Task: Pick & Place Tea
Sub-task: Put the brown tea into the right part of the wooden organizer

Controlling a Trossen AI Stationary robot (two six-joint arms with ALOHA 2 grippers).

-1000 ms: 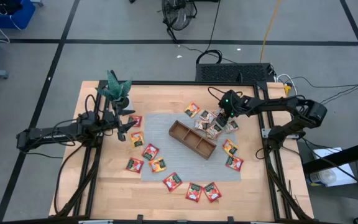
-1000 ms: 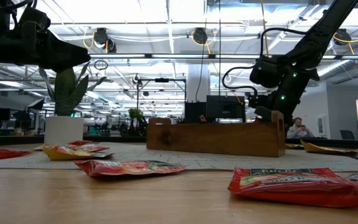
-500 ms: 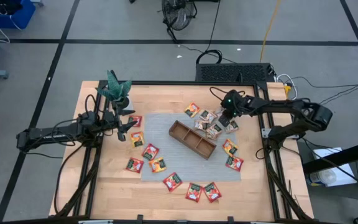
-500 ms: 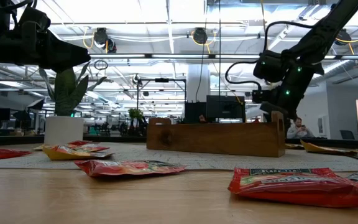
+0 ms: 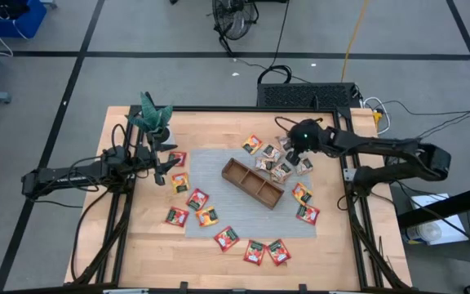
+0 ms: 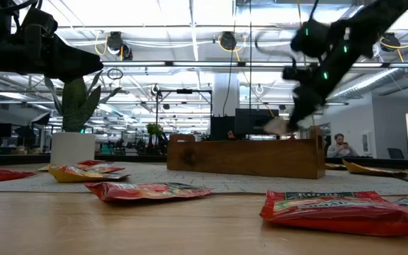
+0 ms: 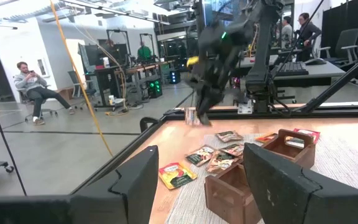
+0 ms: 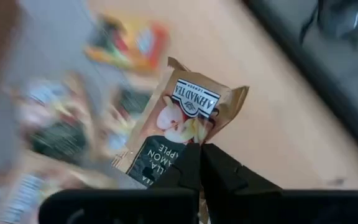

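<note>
Tea sachets lie scattered on the grey mat and the wooden table: red ones [image 5: 227, 238] near the front, and a mixed pile [image 5: 282, 167] to the right of the brown wooden tray [image 5: 253, 183]. My right gripper [image 8: 201, 152] hangs over that pile, shut on a pale tan sachet [image 8: 188, 115], which also shows in the low view [image 6: 278, 126] above the tray's top edge. My left gripper [image 5: 168, 167] hovers open over the table's left part, next to the plant, with nothing between its fingers. My right gripper pinches the tan sachet at the middle of one edge [image 8: 191, 144] between its two fingertips. The rest of the sachet reaches out beyond the fingertips. The fingers slant down from above. The sachet is lifted clear of the pile and tilted.
A potted plant [image 5: 155, 121] stands at the table's far left corner. The tray [image 6: 246, 156] lies slantwise on the grey mat [image 5: 219, 175]. A black rail frames the table [image 5: 219, 109]. People sit in the room beyond [image 7: 33, 84].
My right gripper has shut on the tan sachet in the pile and risen, drifting a little toward the table's far left. The sachet has come up with it, clear of the other sachets.
</note>
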